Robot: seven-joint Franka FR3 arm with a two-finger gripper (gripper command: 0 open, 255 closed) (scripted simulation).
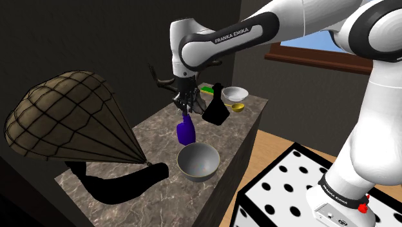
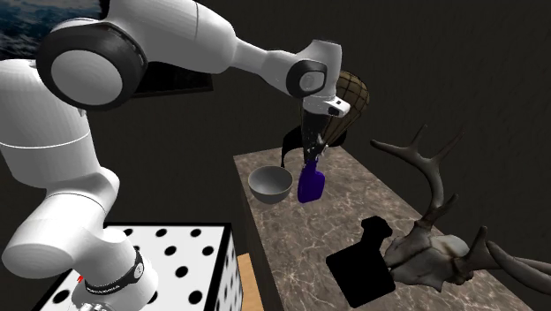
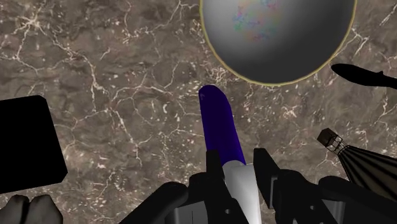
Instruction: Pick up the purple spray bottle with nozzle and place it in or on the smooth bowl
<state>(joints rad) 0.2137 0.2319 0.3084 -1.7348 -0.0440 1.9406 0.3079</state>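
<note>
My gripper [image 3: 238,170] is closed on the purple spray bottle [image 3: 219,124]. In the wrist view the two black fingers clasp its pale nozzle end, and the purple body runs out from between them toward the bowl [image 3: 277,38]. In the shoulder view the bottle hangs under the gripper above the desk [image 1: 151,138], just beside the grey bowl and not over it. I cannot say for sure whether its base is clear of the veined top. I take the bottle for a light, stiff, hollow thing with smooth, glossy sides, so probably slippery under the fingers. The narrow top by the nozzle seems the sensible place to hold it, since the fingers can close fully there, while the body looks wider and offers nothing to catch on. The cost of holding it so high is that the long body can swing (in the second exterior view it hangs a little tilted), so I would carry it gently. The bowl is smooth and rounded inside, and I expect the bottle to slide and end up leaning or lying on its side once released. As for writing, I can read "FRANKA EMIKA" in white along the arm [image 1: 232,33]. I see no label or lettering on the bottle or the bowl.
</note>
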